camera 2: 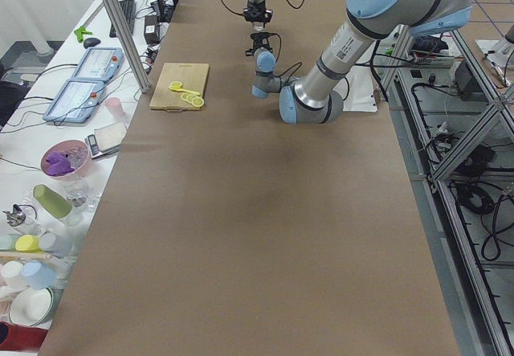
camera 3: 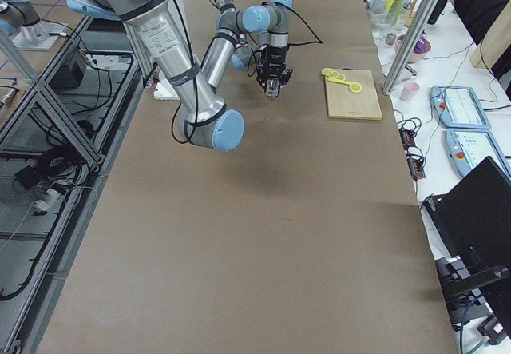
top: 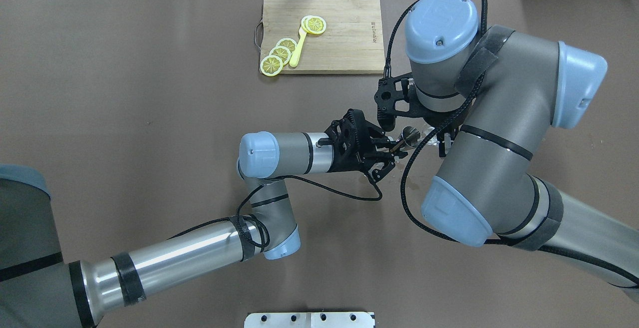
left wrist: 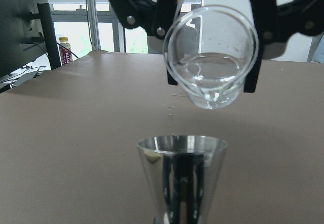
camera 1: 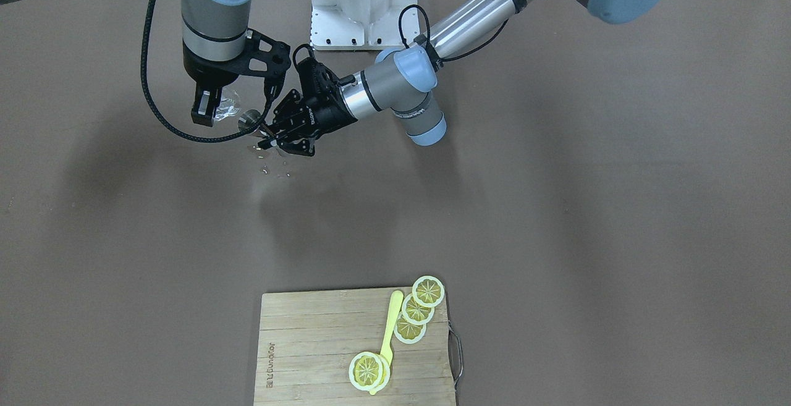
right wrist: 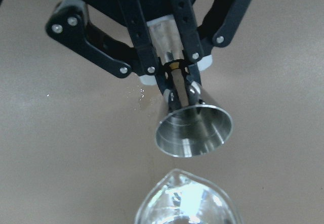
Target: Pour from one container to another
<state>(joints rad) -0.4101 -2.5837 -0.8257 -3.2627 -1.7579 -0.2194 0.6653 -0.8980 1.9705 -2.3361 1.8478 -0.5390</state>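
Jigger (left wrist: 182, 176) tight in left gripper (right wrist: 178, 80)

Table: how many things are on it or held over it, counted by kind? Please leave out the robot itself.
Steel measuring cup: 1
Glass: 1
Cutting board: 1
Yellow spoon: 1
Lemon slices: 4 plainly seen; a fifth may hide under the one at the spoon's end
Total: 8
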